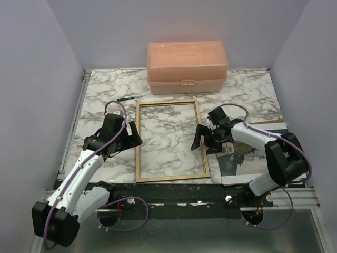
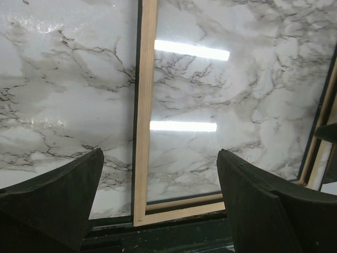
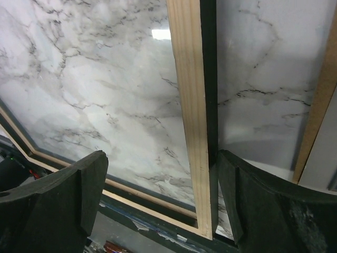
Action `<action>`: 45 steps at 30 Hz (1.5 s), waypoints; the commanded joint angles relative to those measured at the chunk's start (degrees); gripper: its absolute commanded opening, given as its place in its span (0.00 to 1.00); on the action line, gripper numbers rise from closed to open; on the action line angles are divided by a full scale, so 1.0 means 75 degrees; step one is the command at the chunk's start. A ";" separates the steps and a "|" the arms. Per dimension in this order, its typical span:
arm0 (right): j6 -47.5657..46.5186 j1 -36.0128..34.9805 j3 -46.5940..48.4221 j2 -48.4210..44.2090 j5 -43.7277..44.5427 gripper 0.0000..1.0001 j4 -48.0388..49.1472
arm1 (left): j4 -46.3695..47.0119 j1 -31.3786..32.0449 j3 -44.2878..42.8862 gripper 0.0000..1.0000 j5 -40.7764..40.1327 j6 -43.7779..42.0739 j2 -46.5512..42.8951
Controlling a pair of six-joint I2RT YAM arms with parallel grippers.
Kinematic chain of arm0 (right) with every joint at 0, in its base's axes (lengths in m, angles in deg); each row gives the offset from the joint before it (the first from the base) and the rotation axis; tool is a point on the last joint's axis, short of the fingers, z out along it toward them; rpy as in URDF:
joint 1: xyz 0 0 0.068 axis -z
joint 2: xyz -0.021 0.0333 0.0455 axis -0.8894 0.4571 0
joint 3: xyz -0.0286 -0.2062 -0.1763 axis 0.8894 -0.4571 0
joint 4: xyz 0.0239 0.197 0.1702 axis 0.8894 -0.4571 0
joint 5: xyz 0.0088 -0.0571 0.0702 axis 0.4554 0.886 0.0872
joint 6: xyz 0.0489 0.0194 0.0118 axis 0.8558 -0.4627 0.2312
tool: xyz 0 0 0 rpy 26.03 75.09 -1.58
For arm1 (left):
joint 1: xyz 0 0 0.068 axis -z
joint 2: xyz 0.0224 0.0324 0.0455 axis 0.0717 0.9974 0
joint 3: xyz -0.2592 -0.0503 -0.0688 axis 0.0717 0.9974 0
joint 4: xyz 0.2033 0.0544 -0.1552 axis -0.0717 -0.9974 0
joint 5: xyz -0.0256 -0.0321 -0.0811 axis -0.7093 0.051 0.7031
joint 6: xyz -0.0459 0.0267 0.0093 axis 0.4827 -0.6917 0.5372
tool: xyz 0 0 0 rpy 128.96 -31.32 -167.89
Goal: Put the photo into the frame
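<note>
**Now: both arms at the long rails of the frame, photo waiting on the right**

Top view. The frame (image 1: 138,142) lies flat at the middle of the marble table (image 1: 100,89), light-wood back upward. Its clear pane shows the marble beneath. The photo (image 1: 243,158) lies picture side up to the right of the frame, well clear of the opening and partly covered by the right arm. An orange plastic box (image 1: 187,67) stands behind the frame, and a small dark pen (image 1: 125,99) lies near the frame's far left corner.

Wrist views. The left end effector (image 2: 160,155) is spread wide, with the left rail running between its fingers. The right end effector (image 3: 162,155) is equally wide and empty. The right rail sits between its fingers, close beside the outer one. Whether either finger touches the wood cannot be told.

Interpretation. The step in hand appears to be steadying or squaring the frame before the photo is fetched; nothing has yet entered the opening.

Doing it well:
- Each end effector should meet its rail squarely across the wood, so that the two sides take equal force and the frame does not skew.
- Fingertips should stay off the pane, which would likely smear or flex.
- The back should remain upward, since the recess is reached from that side.
- The print, now picture side up, would probably need turning over so that the picture faces the pane.
- A thin glossy sheet lying flat is likely hard to pinch, so sliding it to the table edge may give a better hold.
</note>
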 commanded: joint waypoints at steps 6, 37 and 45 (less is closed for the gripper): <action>-0.0060 -0.0079 -0.0565 -0.0358 -0.0831 0.91 0.0398 | 0.0128 0.0199 0.0089 0.93 0.1461 0.0282 -0.1268; 0.0591 -0.0073 -0.0167 -0.3033 0.2863 0.92 -0.1998 | 0.3121 0.3149 -0.0383 0.94 0.2182 0.2290 0.0960; 0.0584 -0.0083 0.0232 -0.2205 0.3899 0.85 -0.3192 | 0.3571 0.3614 -0.0769 0.93 0.2368 0.2394 0.1905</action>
